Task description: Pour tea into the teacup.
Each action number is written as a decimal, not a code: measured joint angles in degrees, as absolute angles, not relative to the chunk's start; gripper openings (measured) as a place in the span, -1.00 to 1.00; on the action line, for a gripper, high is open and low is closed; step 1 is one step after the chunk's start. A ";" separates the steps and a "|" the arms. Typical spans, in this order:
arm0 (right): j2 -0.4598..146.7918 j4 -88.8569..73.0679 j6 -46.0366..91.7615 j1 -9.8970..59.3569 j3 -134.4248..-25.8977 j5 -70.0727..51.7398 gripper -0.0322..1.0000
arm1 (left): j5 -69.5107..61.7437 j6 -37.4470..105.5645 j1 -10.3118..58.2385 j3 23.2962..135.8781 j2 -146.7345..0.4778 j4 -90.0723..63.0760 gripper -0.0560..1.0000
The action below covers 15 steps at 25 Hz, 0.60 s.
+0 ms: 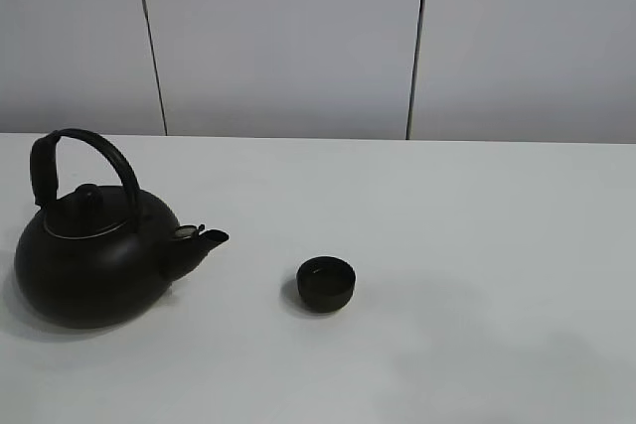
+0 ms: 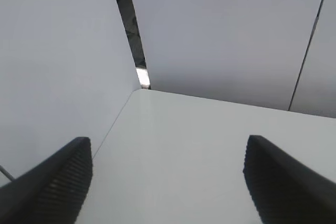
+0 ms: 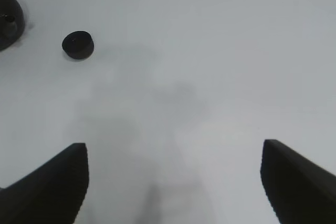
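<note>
A small round matte-black teacup (image 1: 326, 283) stands upright on the white table near the middle. A big round black kettle (image 1: 94, 250) with an arched handle stands at the left, its spout (image 1: 202, 240) pointing toward the cup. Neither arm shows in the high view. My left gripper (image 2: 168, 182) is open and empty over bare table near the table's corner. My right gripper (image 3: 173, 182) is open and empty; in its view the teacup (image 3: 78, 44) lies well ahead and the kettle's edge (image 3: 8, 19) shows beside it.
The white table (image 1: 477, 245) runs back to a grey panelled wall (image 1: 298, 37). The left wrist view shows the table's corner (image 2: 139, 92) and a dark gap between wall panels (image 2: 131, 30).
</note>
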<state>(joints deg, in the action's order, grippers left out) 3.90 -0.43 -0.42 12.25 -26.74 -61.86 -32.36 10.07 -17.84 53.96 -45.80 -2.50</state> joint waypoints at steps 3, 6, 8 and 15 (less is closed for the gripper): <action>3.90 -0.49 -0.42 12.25 -26.74 -61.86 0.25 | -35.83 13.72 -17.03 53.96 -40.64 -6.57 0.19; 3.90 -0.49 -0.42 12.25 -26.74 -61.86 0.25 | -38.39 15.16 -14.82 53.96 -32.88 -10.16 0.19; 3.90 -0.49 -0.42 12.25 -26.74 -61.75 0.25 | -40.53 15.19 -13.21 54.20 -26.63 -11.77 0.19; 3.90 -0.52 -0.42 12.25 -26.74 -61.75 0.25 | -55.57 7.17 -8.94 52.62 -9.68 -7.58 0.19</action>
